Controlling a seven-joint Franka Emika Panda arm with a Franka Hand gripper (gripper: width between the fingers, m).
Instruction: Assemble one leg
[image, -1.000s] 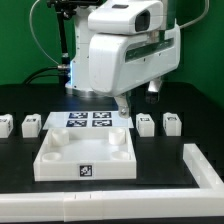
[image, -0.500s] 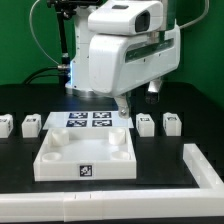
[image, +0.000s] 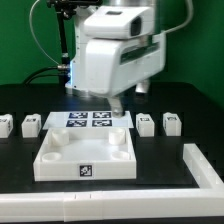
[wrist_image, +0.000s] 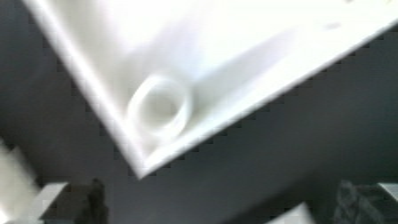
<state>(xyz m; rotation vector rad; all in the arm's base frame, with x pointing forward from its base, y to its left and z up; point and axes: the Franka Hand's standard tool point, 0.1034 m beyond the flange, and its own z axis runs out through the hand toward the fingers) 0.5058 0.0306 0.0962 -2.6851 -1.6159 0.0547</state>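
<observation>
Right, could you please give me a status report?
Tool open, empty, by white panel corner. Nearest leg untouched on table. Nothing seen blocking.

Wrist view was a smear: the panel showed only 1 corner and 1 round socket, the rest off-frame. The gripper's 2 fingertips were dark stubs, cut by the edge. Exterior view: the arm was soft, top cropped, hiding the marker board's end. The leg's tag was too small to read.
</observation>
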